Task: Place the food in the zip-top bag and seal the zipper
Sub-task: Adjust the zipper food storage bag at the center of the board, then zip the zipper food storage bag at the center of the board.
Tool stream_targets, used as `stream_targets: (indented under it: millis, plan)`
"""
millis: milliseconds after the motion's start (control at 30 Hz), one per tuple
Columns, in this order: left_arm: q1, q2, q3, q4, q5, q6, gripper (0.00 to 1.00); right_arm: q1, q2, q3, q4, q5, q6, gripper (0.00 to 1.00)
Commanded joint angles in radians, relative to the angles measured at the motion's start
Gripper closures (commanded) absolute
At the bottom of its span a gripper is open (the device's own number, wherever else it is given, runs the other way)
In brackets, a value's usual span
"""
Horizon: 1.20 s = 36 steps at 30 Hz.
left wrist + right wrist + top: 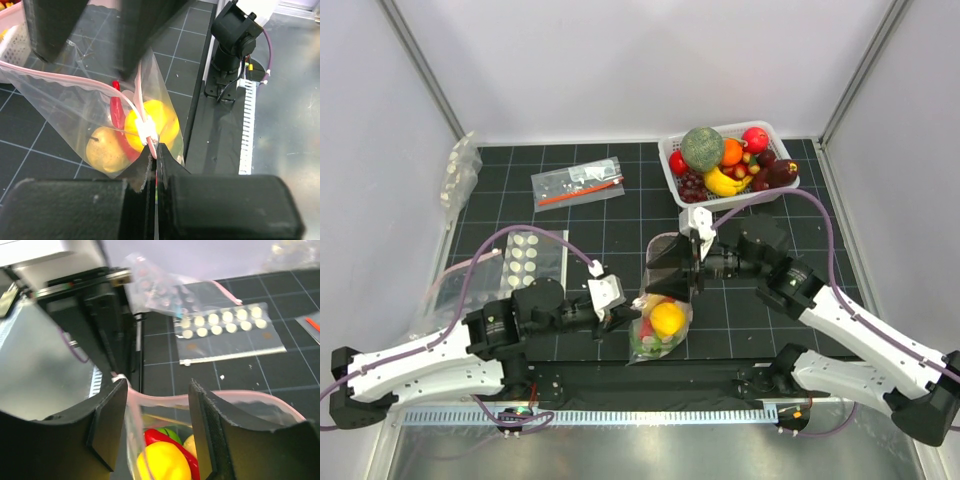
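Observation:
The zip-top bag (646, 345) stands at the table's near middle between both grippers. It holds the food: a yellow lemon (156, 122), a long red chili (117, 112), a yellowish round fruit (104, 148) and a green fruit (174, 432). My left gripper (154, 151) is shut on the end of the pink zipper (50, 76), just below a small white piece on the strip. My right gripper (157, 410) hangs over the bag's mouth, open. Its fingers (107, 425) stand apart on either side of the pink strip (159, 401).
A white basket (672, 185) of toy fruit stands at the back right. A clear bag with an orange-red stick (578, 184) lies at the back middle. A flat dotted bag (528, 260) lies left, and another crumpled bag (460, 172) rests against the left wall.

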Motion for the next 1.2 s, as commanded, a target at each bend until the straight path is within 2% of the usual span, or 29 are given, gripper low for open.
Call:
stream_targets:
  millis: [0, 200, 267, 300, 333, 367, 433, 467, 600, 667, 833, 933, 967, 1000, 1033, 1067, 1133, 1167]
  plan:
    - [0.0, -0.026, -0.016, 0.01, 0.021, -0.023, 1.0, 0.07, -0.004, 0.074, -0.044, -0.051, -0.114, 0.41]
    - [0.0, -0.051, -0.031, 0.008, -0.028, -0.024, 1.0, 0.084, 0.003, 0.022, 0.038, -0.058, -0.191, 0.38]
    - [0.0, -0.06, -0.032, 0.008, -0.035, -0.024, 1.0, 0.095, 0.032, 0.05, 0.036, -0.074, -0.227, 0.35]
    - [0.002, -0.06, -0.034, 0.008, -0.036, -0.024, 1.0, 0.098, 0.043, 0.059, 0.009, -0.095, -0.251, 0.25]
    - [0.0, -0.063, -0.034, 0.008, -0.041, -0.024, 1.0, 0.112, 0.055, 0.079, -0.016, -0.121, -0.292, 0.22]
    - [0.0, -0.063, -0.034, 0.01, -0.041, -0.023, 1.0, 0.121, 0.064, 0.085, -0.036, -0.15, -0.376, 0.21]
    - [0.002, -0.066, -0.037, 0.012, -0.041, -0.023, 1.0, 0.145, 0.084, 0.087, -0.061, -0.108, -0.424, 0.22]
    - [0.0, -0.066, -0.039, 0.012, -0.038, -0.021, 1.0, 0.159, 0.092, 0.088, -0.071, -0.071, -0.476, 0.24]
    - [0.002, -0.06, -0.039, 0.01, -0.035, -0.018, 1.0, 0.161, 0.152, 0.143, -0.163, -0.071, -0.57, 0.44]
    - [0.002, -0.057, -0.037, 0.01, -0.035, -0.02, 1.0, 0.161, 0.189, 0.168, -0.211, -0.084, -0.582, 0.47]
    - [0.0, -0.054, -0.034, 0.002, -0.048, -0.015, 1.0, 0.162, 0.204, 0.191, -0.232, -0.088, -0.591, 0.66]
    - [0.002, -0.062, -0.035, -0.002, -0.058, -0.015, 1.0, 0.162, 0.195, 0.194, -0.243, -0.083, -0.59, 0.73]
    - [0.0, -0.066, -0.035, -0.004, -0.064, -0.014, 1.0, 0.162, 0.189, 0.194, -0.243, -0.081, -0.582, 0.86]
    - [0.0, -0.069, -0.037, -0.004, -0.082, -0.015, 1.0, 0.161, 0.186, 0.2, -0.246, -0.081, -0.579, 0.94]
    - [0.0, -0.072, -0.037, -0.004, -0.12, -0.017, 1.0, 0.162, 0.183, 0.205, -0.249, -0.068, -0.571, 0.99]
    - [0.0, -0.083, -0.04, -0.005, -0.142, -0.015, 1.0, 0.162, 0.181, 0.208, -0.24, -0.057, -0.538, 0.99]
    - [0.002, -0.097, -0.043, -0.005, -0.183, -0.015, 0.92, 0.162, 0.175, 0.212, -0.223, -0.043, -0.495, 0.99]
    - [0.0, -0.103, -0.051, 0.007, -0.188, -0.017, 0.74, 0.168, 0.172, 0.212, -0.2, -0.025, -0.478, 0.99]
